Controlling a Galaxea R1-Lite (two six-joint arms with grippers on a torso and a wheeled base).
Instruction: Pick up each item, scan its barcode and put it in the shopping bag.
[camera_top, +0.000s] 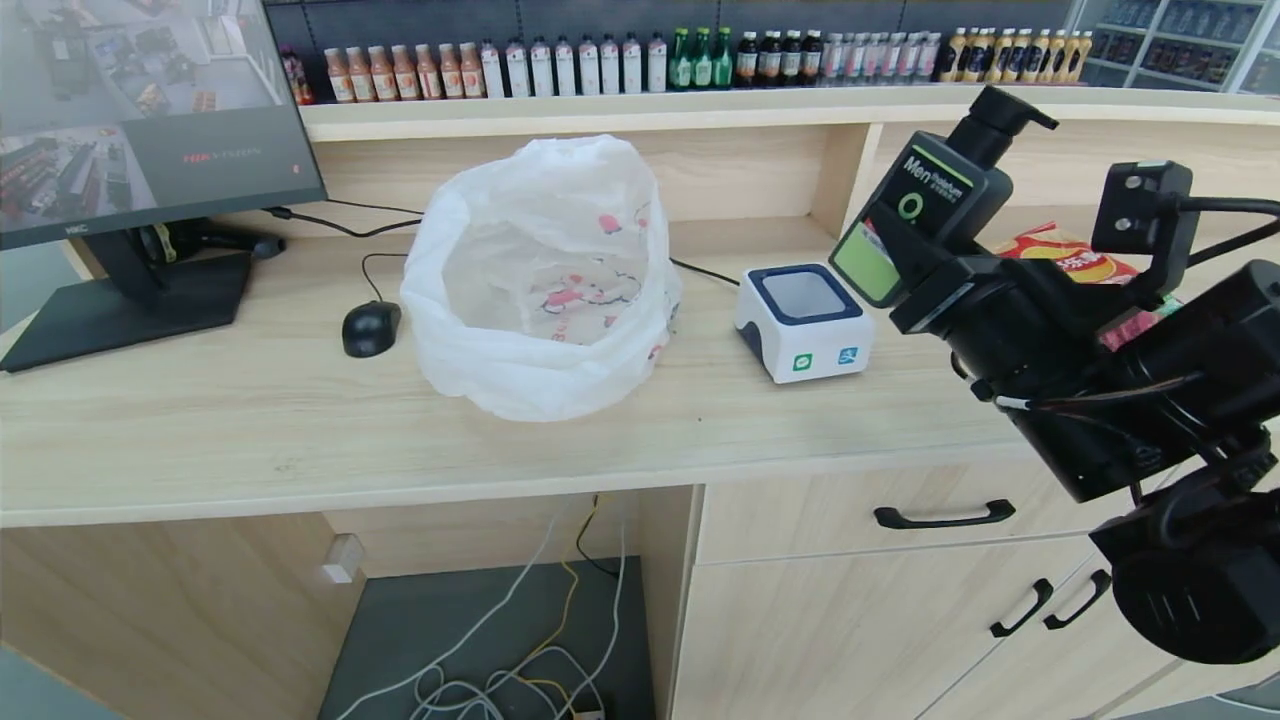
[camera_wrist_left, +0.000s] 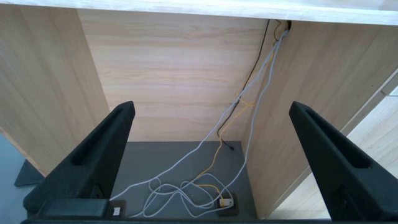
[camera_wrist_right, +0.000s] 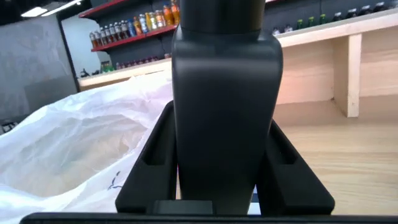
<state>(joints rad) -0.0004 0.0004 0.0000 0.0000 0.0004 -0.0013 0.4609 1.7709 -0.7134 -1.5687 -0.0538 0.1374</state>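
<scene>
The left gripper (camera_wrist_left: 211, 124) was seen spread wide and empty below the tabletop (camera_top: 250, 430). The right gripper (camera_top: 925, 285) was clenched around the black pump bottle (camera_top: 935, 190), held tilted in the air just right of the scanner (camera_top: 800, 320). Farther off stood the shopping bag (camera_top: 545, 280). A scan could be missed if the barcode (not seen here) were turned away from the window.

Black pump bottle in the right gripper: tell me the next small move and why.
Probably shift the black pump bottle leftward and lower it over the scanner, whose window faces up. The right gripper holds it raised just right of the scanner, and the shopping bag stands open beyond, so scanning looks like the nearer step.
</scene>
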